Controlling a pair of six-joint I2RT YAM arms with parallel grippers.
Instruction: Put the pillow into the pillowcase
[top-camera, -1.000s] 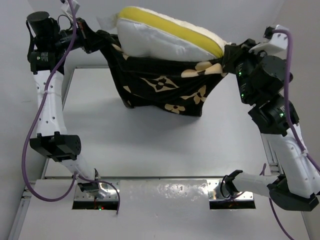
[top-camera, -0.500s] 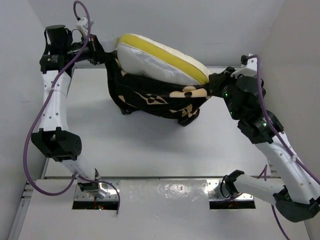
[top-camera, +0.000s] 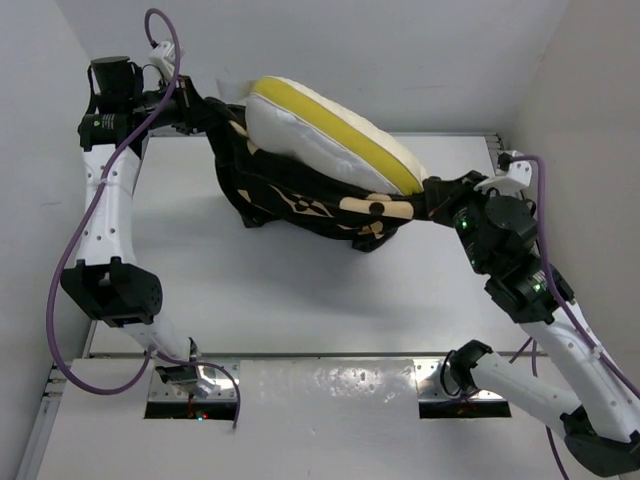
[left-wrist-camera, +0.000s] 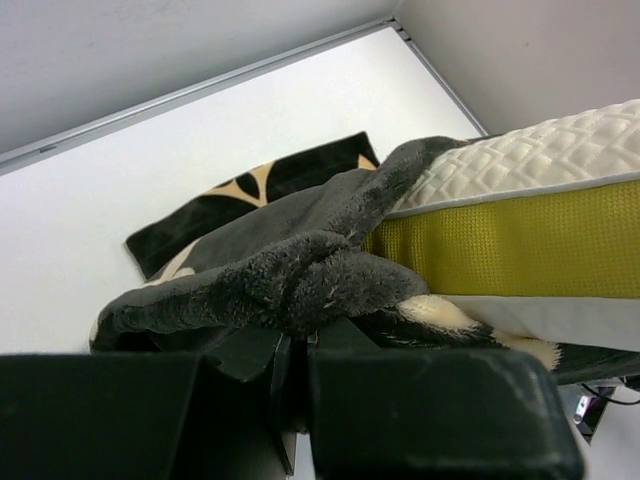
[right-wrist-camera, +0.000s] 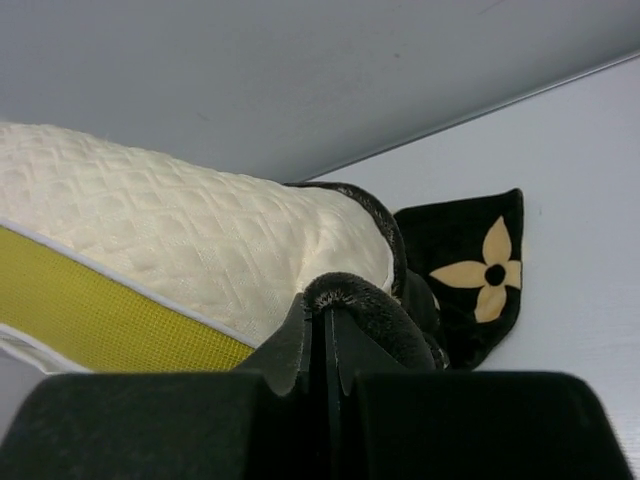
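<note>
Cream, yellow-banded pillow, half in black flower-print pillowcase

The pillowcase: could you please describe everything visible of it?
The pillowcase is black plush with tan flower motifs. It hangs slung between the left gripper and the right gripper, each shut on its mouth edge. The pillow sits partly inside, mostly sticking out. The case's bottom seems to touch the table.

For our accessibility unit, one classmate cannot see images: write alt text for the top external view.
A black flower-print pillowcase hangs stretched between a robot's left tool and right tool, each pinching one end of its opening, over a white table. A cream pillow with a yellow-green side band sits partly inside, its upper part sticking out.
</note>
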